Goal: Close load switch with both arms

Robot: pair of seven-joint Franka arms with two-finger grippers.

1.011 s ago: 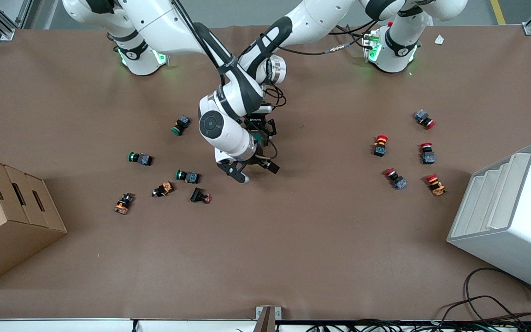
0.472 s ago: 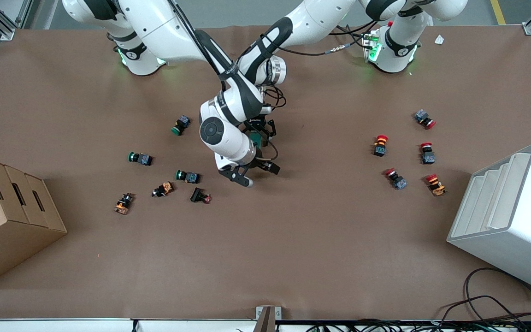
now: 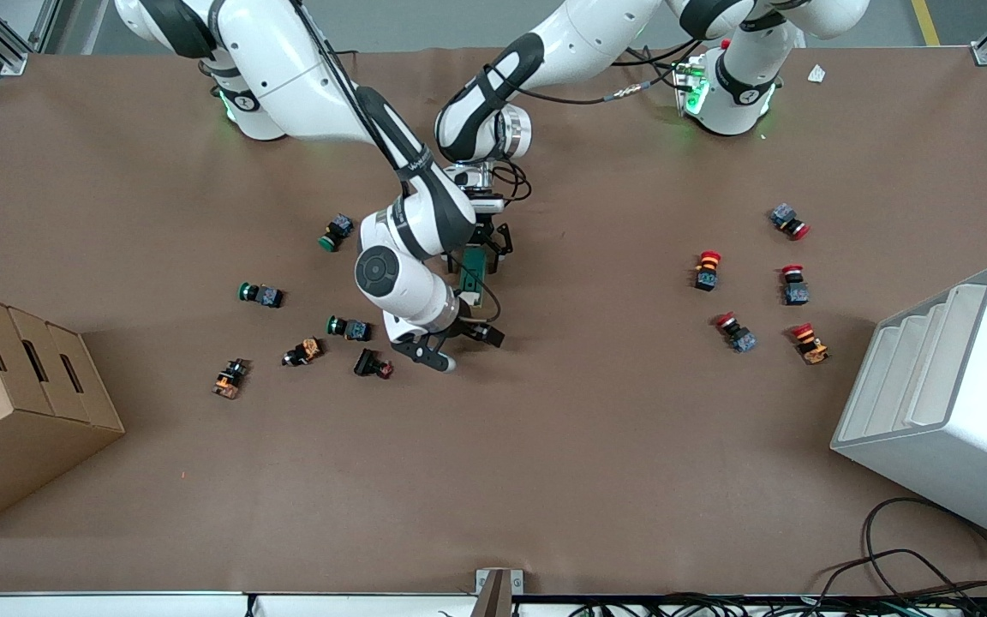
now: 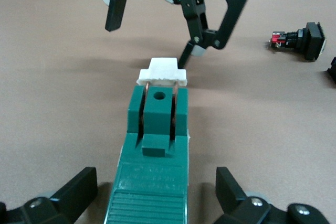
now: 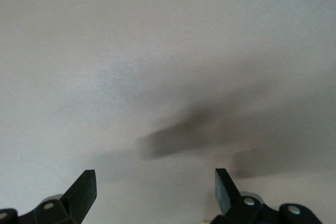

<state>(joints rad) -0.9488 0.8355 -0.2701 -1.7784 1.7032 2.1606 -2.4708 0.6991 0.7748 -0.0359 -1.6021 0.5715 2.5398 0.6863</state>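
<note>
The load switch [image 3: 471, 272] is a dark green block lying on the brown table mat near the middle. It fills the left wrist view [image 4: 156, 150], with its white handle [image 4: 163, 72] at the end toward the right gripper. My left gripper [image 3: 484, 255] straddles the switch's other end; its fingers [image 4: 79, 184] are open, with a gap on each side. My right gripper [image 3: 459, 347] is open and empty, just past the handle and low over bare mat. It also shows in the left wrist view [image 4: 157, 30] and in its own view [image 5: 155, 192].
Several green, orange and black push buttons [image 3: 348, 327] lie beside the right gripper toward the right arm's end, one [image 4: 300, 40] close by. Several red-capped buttons [image 3: 706, 269] lie toward the left arm's end. A cardboard box [image 3: 22, 403] and a white rack [image 3: 948, 403] stand at the ends.
My right gripper has drawn back from the switch's handle end, toward the front camera and slightly toward the right arm's end. The left gripper and the switch have stayed put.
</note>
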